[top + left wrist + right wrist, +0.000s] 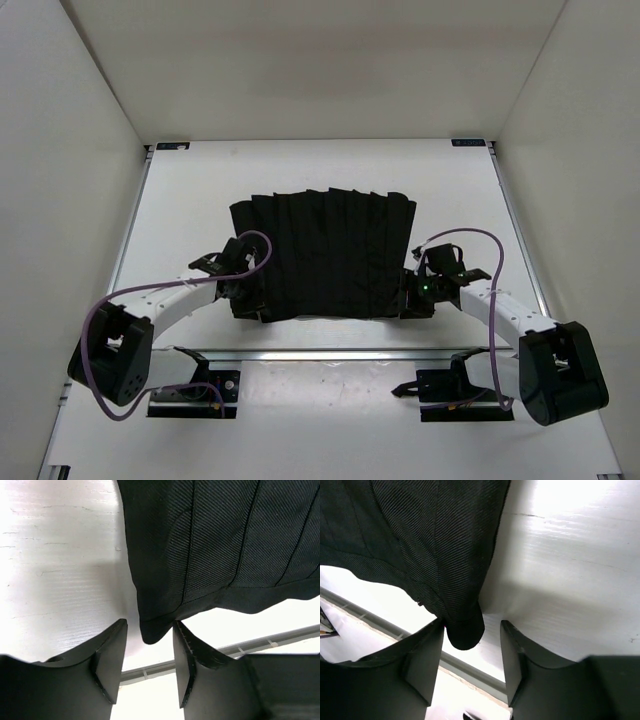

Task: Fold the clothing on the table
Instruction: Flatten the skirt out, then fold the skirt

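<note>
Clothing (pixel 325 255) near corners hidden overhead; wrist views crop it.

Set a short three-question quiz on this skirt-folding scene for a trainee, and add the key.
1. True or false: the left gripper is clamped shut on the black pleated skirt.
2. Where is the right gripper? A) at the skirt's near right corner; B) at its far edge; C) up against a wall.
3. What crosses the white table just on the robot's side of the skirt?
Key: 1 false, its jaws stand apart around the near left corner; 2 A; 3 a metal rail.
</note>
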You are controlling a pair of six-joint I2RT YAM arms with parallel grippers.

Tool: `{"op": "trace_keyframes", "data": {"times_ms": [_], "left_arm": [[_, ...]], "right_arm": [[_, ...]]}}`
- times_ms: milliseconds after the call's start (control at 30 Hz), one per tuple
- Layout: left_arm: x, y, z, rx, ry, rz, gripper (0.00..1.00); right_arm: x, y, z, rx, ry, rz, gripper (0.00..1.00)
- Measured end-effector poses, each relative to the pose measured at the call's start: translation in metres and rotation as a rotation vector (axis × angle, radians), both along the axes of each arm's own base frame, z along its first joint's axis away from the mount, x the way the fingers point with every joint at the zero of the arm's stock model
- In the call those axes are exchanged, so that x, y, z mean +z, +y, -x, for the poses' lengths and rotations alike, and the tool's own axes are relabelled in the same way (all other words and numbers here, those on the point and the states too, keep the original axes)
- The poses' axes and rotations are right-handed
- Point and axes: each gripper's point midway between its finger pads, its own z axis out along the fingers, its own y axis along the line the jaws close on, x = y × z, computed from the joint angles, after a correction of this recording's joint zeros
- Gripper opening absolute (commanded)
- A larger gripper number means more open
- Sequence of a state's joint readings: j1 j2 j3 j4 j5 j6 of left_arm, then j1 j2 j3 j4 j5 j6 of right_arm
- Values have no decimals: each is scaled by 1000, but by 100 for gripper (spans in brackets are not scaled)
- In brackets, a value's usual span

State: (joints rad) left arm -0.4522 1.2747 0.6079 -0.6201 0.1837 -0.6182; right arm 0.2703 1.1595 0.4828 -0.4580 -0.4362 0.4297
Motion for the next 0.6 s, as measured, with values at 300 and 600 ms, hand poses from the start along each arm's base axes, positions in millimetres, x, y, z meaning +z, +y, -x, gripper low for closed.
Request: {"op": "trace_keyframes", "data": {"times_ms": [300, 600], "left_arm": [[-6, -3, -1, 37, -8, 26, 39], [-8, -4, 1, 57, -20, 50, 35]], "right_arm": [[-3, -5, -3, -37, 3, 5, 37], [-3, -3, -6, -36, -12, -8, 33]]}}
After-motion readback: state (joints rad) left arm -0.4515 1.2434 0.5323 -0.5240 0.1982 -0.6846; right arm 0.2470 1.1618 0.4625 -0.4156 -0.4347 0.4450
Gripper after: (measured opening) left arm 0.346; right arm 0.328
